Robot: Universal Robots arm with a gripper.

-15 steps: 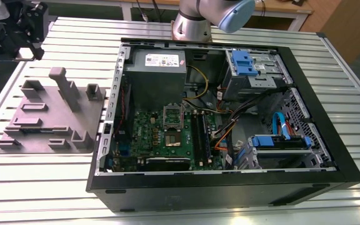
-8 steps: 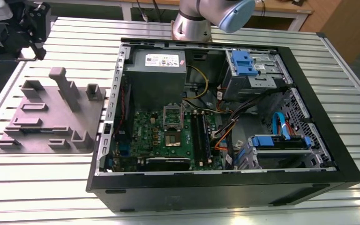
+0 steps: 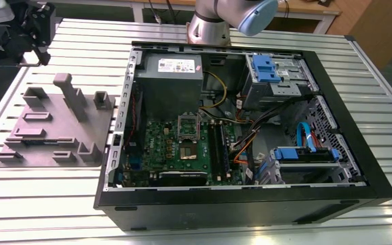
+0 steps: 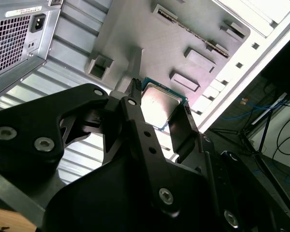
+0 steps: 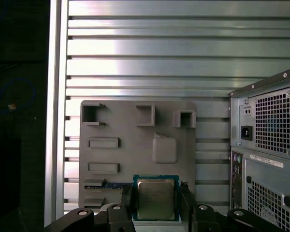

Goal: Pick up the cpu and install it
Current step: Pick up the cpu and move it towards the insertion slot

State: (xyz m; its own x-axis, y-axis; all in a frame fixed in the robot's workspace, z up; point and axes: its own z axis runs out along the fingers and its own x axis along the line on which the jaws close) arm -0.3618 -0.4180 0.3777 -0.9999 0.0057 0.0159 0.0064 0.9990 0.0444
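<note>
Cpu [image 5: 155,199] sat between the two fingers [image 5: 186,198] of my claw [image 5: 156,191], clenched on its opposite edges; it seemed lifted clear of the grey fixture tray [image 5: 135,145] beside the computer case [image 5: 266,159].

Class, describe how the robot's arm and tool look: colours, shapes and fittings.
The arm is a silver-grey cylinder with a pale blue rounded joint cap. The tool is matte black, built of flat angular links with silver screw heads and two narrow fingers.
</note>
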